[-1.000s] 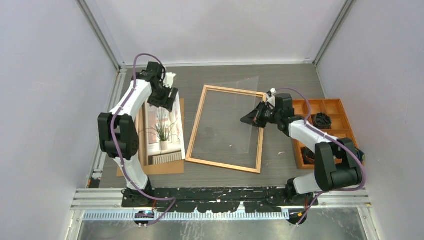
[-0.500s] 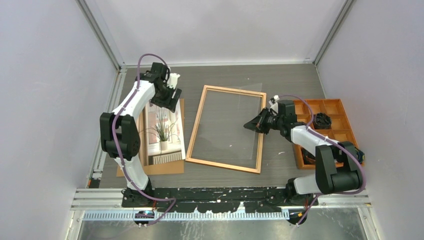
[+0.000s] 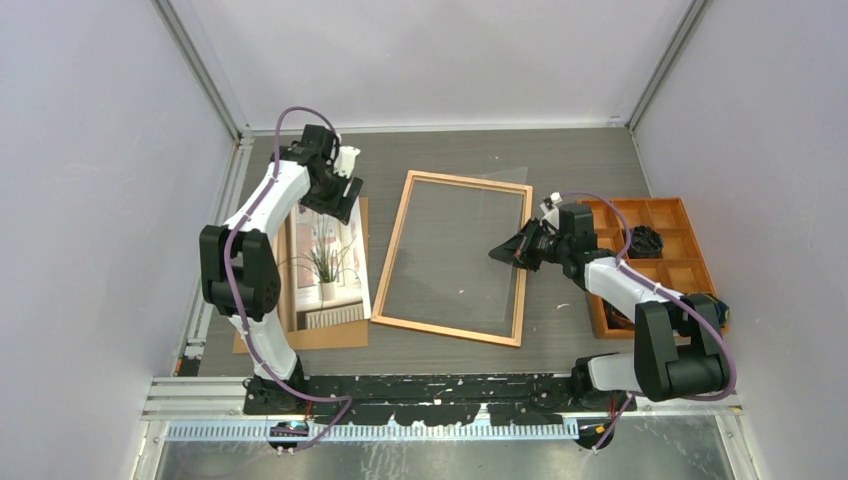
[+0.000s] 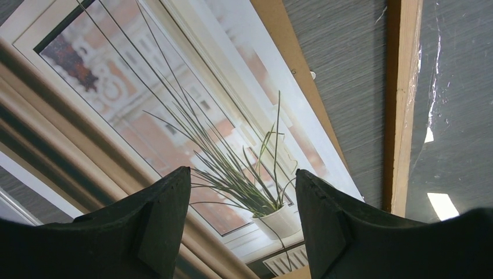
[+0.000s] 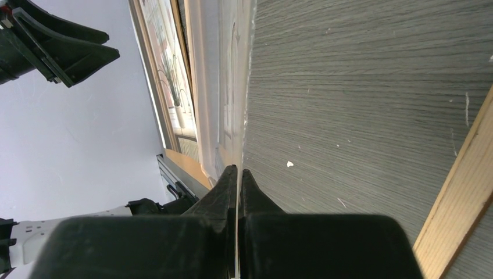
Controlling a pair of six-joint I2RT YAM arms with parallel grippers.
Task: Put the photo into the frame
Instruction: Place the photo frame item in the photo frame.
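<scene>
Right claw pinches glass pane over frame — left claw spread above photo.

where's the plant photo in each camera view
top external: the photo lies left of centre, on a brown board.
left wrist: the photo fills left and centre.
right wrist: the photo, narrow strip, upper left.
shared landmark: the frame, right of it everywhere.

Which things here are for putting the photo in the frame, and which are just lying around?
For the job: photo, brown backing board under it, frame, glass pane pinched by the right gripper, open left gripper over the photo.
Just lying about: orange compartment tray, black object in it.
</scene>
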